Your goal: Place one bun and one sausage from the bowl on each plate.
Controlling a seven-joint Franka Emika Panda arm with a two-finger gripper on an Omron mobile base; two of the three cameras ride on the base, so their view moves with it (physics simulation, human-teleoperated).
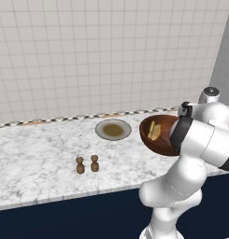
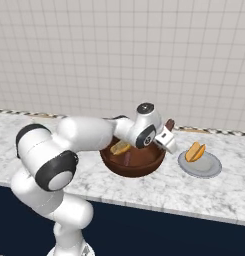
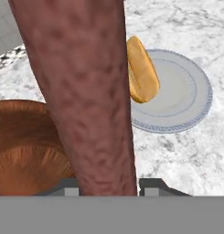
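While the white arm reaches across the marble counter [image 1: 41, 158], its gripper [image 3: 109, 185] pinches a sausage [image 3: 86, 91]: in the hand view the mottled reddish-brown sausage rises straight up from between the two dark fingertips [image 3: 152, 185] and the jaws stand on either side of it, closed against its lower end. In the right base view the dark tip of that sausage pokes up beside the hand, above the far right rim of the bowl [image 2: 134, 162].

The bowl (deep, glossy, reddish-brown) sits on the counter toward its back, and a yellowish bun [image 2: 120, 148] lies inside it against the left wall; the same bun shows in the left base view as a pale wedge within the bowl.

Just to the right of the bowl lies the grey plate [image 2: 206, 167], with a golden bun [image 2: 195, 151] resting on its left part. In the hand view this bun lies at the left edge of the plate, close beside the held sausage.

The plate with the brownish centre [image 1: 113, 130] lies to the left of the bowl, nearer the tiled wall, with nothing on it. Two small brown shakers [image 1: 87, 164] stand side by side toward the counter's front, well apart from both plates.
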